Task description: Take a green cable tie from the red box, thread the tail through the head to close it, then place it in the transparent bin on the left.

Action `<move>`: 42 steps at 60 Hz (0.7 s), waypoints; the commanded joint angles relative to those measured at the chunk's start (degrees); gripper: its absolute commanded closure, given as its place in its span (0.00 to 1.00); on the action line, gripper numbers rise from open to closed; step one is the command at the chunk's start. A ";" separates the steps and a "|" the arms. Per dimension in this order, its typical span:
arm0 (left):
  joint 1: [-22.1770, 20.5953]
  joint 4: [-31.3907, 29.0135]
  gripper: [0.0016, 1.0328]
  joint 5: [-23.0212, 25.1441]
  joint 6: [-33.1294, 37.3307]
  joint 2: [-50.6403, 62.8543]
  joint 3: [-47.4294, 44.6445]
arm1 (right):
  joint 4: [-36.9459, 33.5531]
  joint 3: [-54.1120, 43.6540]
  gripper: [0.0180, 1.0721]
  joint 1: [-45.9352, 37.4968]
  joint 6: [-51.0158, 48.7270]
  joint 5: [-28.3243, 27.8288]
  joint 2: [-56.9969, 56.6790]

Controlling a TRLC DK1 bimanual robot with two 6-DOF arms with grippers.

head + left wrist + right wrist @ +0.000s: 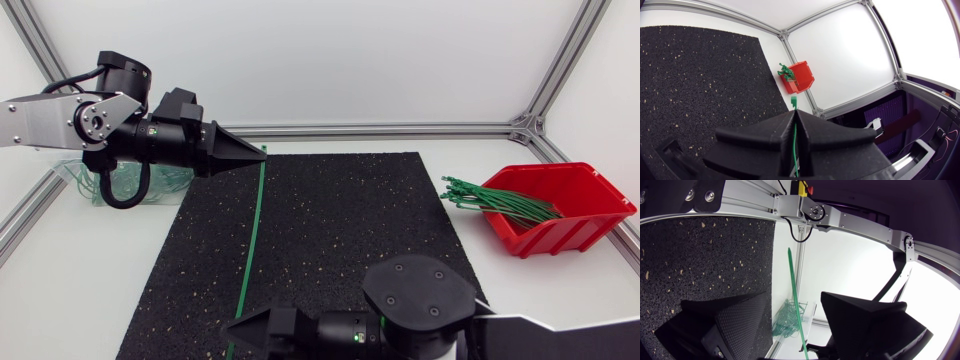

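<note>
Cable tie (250,240), green, one: stretched straight across the black mat (340,230).
- Far end: pinched between the closed fingers of the left gripper (257,153), beside the transparent bin (80,185).
- Near end: in the gap of the right gripper (796,296), fingers apart, neither clearly touching it.

Red box (580,225): at the right, well apart from both grippers, with a bundle of green ties (500,200) sticking out over its rim.

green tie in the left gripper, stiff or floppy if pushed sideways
Probably springy, not floppy: the cable tie, clamped at one end by the left gripper, runs nearly straight over the mat. It looks thin and light, so a push likely bends it aside.
</note>
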 commanded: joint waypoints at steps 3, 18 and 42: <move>-0.25 -0.48 0.96 1.05 0.80 1.07 1.66 | 1.47 -0.19 0.48 1.06 -1.34 0.08 1.63; -0.34 -0.48 0.96 1.49 1.15 1.33 1.30 | 1.82 0.07 0.79 1.85 -1.26 2.28 2.68; -0.87 -0.48 0.96 1.93 1.24 1.07 0.51 | 1.82 1.56 0.84 1.67 -1.17 4.30 3.74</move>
